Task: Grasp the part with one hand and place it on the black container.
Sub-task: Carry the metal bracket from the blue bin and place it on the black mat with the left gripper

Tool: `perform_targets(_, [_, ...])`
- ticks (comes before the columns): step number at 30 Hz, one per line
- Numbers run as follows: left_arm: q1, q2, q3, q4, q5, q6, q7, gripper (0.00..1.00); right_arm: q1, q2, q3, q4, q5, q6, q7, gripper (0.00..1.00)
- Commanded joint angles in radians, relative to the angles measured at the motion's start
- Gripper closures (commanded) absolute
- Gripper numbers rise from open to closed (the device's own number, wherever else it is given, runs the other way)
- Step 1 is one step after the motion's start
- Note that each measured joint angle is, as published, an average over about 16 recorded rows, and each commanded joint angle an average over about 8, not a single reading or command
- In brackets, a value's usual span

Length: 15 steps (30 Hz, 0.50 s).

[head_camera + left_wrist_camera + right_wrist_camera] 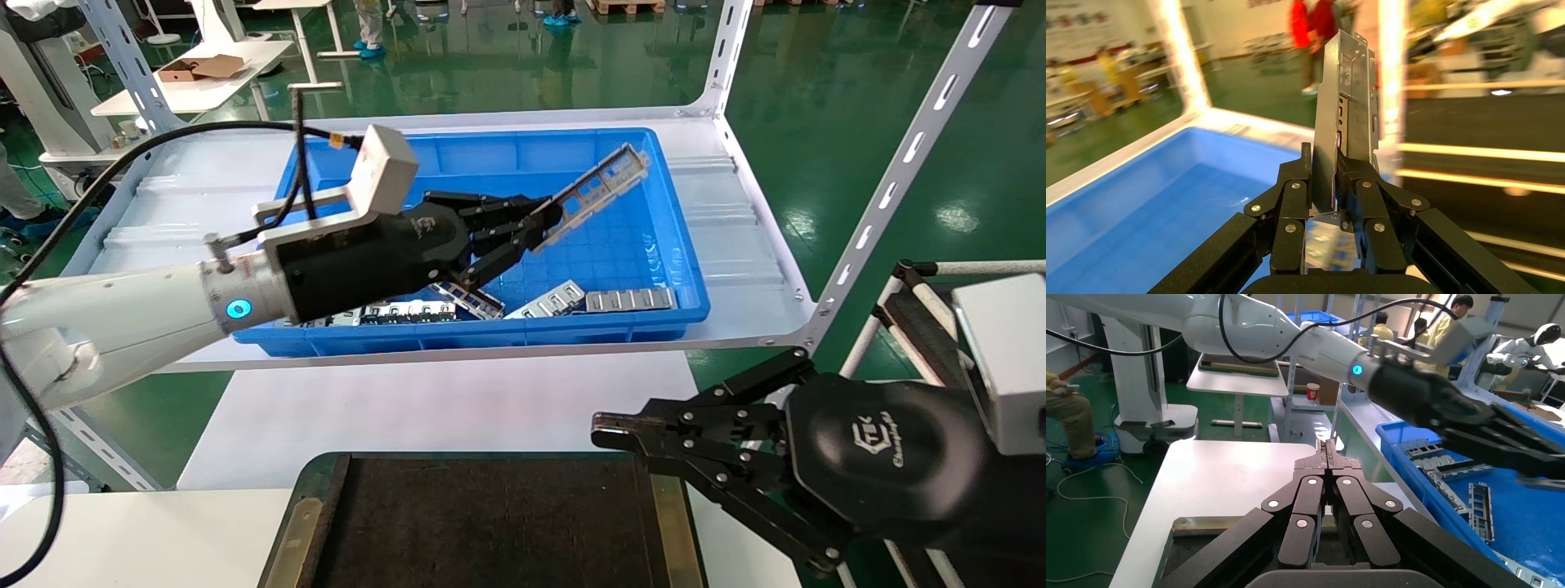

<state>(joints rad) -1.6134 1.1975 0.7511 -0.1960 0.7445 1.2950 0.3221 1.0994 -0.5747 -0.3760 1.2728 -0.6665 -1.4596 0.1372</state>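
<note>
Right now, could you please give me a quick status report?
Left gripper shut on the part, raised over the blue bin. Right gripper shut, empty, beside the black container. Nothing blocking.

Glossy green floor (858, 73), white tables (204, 82) (possibly desks)

Long silver-grey stamped metal part (595, 189) with rectangular cut-outs, clamped at one end between the left gripper's (546, 224) fingers, angled upward above the blue bin, black container (490, 523), flat dark matt tray with brass-coloured side strips, nearest the robot
</note>
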Motion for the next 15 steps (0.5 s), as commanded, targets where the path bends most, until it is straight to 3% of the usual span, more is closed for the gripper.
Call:
perform_targets(1, [0.004, -0.016, -0.003, 0.002, -0.010, 0.078, 0.002, 1.00, 0.000, 0.000, 0.000, 0.000, 0.000, 0.000, 0.000, 1.00])
perform_targets(15, [0.156, -0.094, 0.026, -0.073, 0.004, 0.269, -0.010, 1.00, 0.000, 0.000, 0.000, 0.000, 0.000, 0.000, 0.000, 1.00])
